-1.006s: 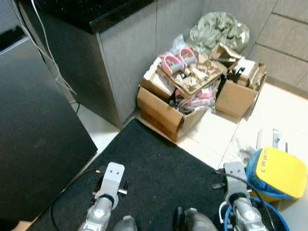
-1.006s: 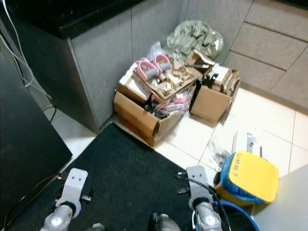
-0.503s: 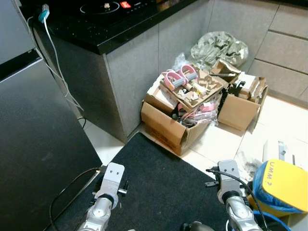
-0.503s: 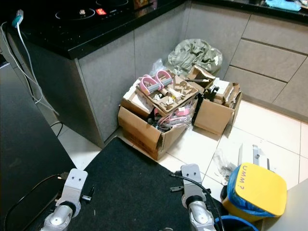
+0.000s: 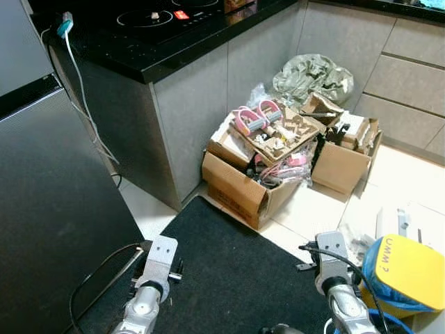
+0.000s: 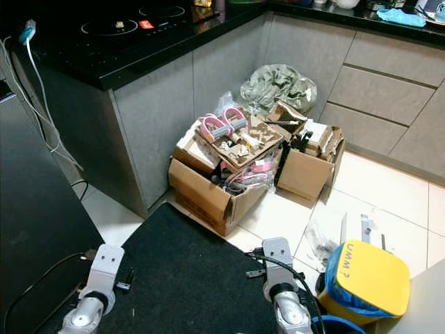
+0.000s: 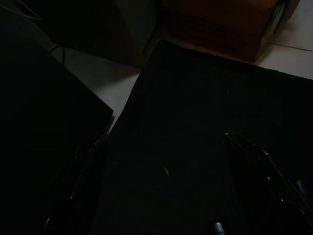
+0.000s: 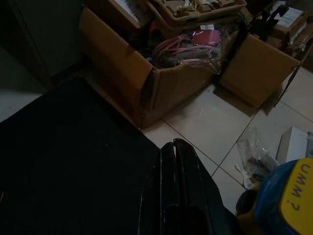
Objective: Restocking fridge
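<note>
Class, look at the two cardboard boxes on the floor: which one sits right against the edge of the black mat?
The larger box, heaped with pink things and cardboard scraps beside the grey cabinet. Its corner meets the black mat; the smaller box stands on bare tile.

The fridge (image 5: pixel 49 209) is cut off at the left edge.

Black mat (image 5: pixel 236 271), dark grey fridge (image 5: pixel 49 209), grey cabinets (image 5: pixel 201 104) under black counter (image 5: pixel 139 42). Brown boxes (image 5: pixel 240 188), pink handles (image 5: pixel 254 117), olive bag (image 5: pixel 313 73). Yellow lid (image 5: pixel 410 271), cream tiles (image 5: pixel 313 212).
</note>
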`<state>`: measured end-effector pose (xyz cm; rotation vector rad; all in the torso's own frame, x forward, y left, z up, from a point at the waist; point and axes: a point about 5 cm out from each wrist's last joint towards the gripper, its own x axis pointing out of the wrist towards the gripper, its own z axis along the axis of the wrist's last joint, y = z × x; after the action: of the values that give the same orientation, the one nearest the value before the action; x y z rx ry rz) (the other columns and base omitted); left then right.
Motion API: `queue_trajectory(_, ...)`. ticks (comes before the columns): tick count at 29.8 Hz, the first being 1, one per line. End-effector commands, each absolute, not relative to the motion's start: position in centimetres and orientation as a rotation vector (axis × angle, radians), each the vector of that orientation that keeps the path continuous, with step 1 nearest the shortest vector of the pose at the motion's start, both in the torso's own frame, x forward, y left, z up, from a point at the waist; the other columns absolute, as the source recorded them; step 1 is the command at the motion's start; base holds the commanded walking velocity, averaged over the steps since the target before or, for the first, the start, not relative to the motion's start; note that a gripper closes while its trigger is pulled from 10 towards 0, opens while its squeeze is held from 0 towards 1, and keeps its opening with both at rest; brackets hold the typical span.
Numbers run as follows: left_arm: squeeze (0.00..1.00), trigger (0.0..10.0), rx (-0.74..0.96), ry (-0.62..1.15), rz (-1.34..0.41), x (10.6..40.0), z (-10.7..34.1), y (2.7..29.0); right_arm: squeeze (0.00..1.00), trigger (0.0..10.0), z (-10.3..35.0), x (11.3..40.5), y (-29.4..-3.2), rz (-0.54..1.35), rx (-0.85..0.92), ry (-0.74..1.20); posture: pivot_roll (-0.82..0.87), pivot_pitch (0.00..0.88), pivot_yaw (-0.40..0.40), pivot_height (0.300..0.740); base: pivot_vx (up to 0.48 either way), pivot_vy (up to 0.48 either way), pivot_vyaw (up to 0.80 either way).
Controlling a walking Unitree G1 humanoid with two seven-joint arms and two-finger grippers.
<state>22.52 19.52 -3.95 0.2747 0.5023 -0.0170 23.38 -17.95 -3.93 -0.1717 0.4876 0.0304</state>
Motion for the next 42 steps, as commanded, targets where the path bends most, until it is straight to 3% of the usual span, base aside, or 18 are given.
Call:
queue_trajectory(1, 0.00, 10.0, 0.265, 0.513, -0.016, 22.39, -4.21, 19.12, 0.00, 10.0, -4.23, 22.90, -18.06, 0.028, -0.175, 0.499, -0.02, 0.000, -0.028, 0.740, 0.000, 0.000, 0.00)
queue_trajectory(42, 0.00, 10.0, 0.258, 0.520, -0.021, 21.81, -4.64, 18.58, 0.00, 10.0, -4.47, 22.37, -18.76, 0.000, -0.206, 0.511, -0.03, 0.027, -0.037, 0.740, 0.000, 0.000, 0.76)
